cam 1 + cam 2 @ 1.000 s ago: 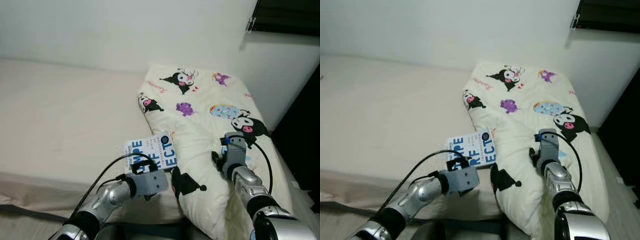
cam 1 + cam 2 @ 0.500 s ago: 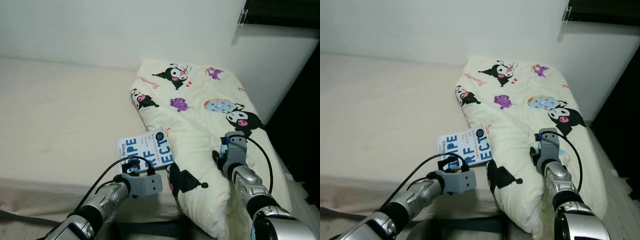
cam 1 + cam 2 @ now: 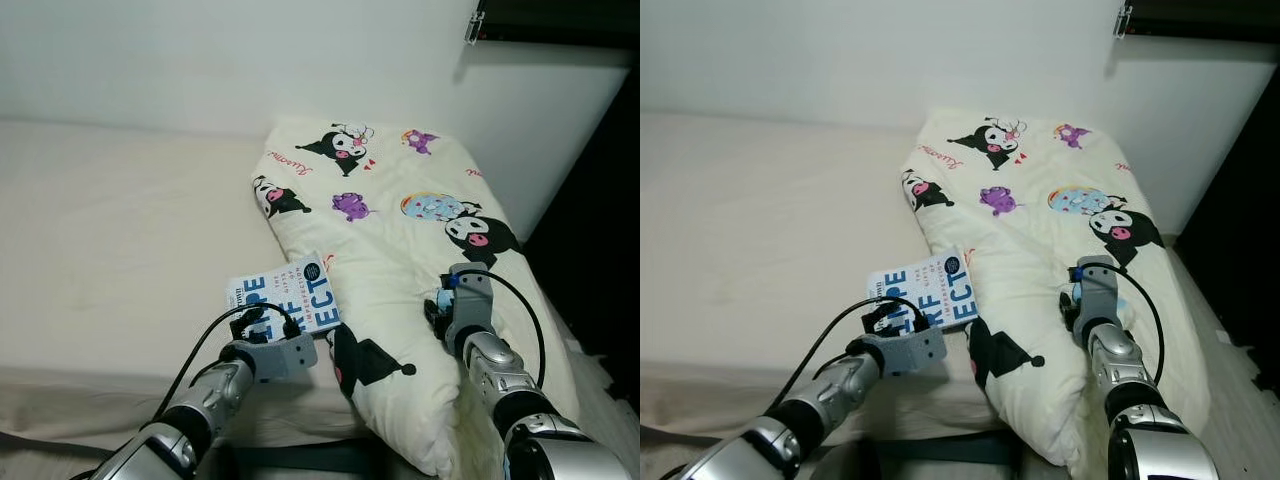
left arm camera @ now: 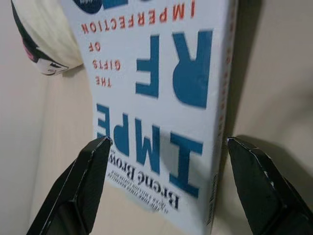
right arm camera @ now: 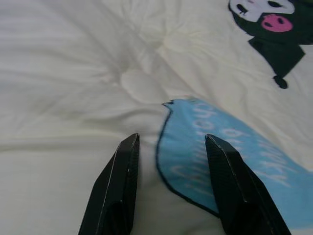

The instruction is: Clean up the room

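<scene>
A white book [image 3: 288, 297] with big blue letters lies on the bed, against the edge of a cream quilt [image 3: 400, 230] printed with black cartoon figures. My left gripper [image 4: 168, 142] is open at the book's near end, one black finger [image 4: 85, 181] on each side of the cover, and neither pad visibly touches it. It comes in low from the bed's front edge as the left gripper [image 3: 256, 322]. My right gripper [image 5: 171, 139] is open and hovers just above the quilt at a light-blue patch. Its wrist [image 3: 468, 295] is over the quilt's right part.
The beige mattress [image 3: 110, 230] spreads to the left, with a white wall [image 3: 250, 60] behind it. A dark gap [image 3: 600, 250] runs along the bed's right side, under a dark window frame [image 3: 560, 20]. The mattress front edge [image 3: 90, 385] is close to me.
The whole view has shifted, so the camera moved. My left gripper has edged up to the book's near end. The right gripper stays above the quilt.
</scene>
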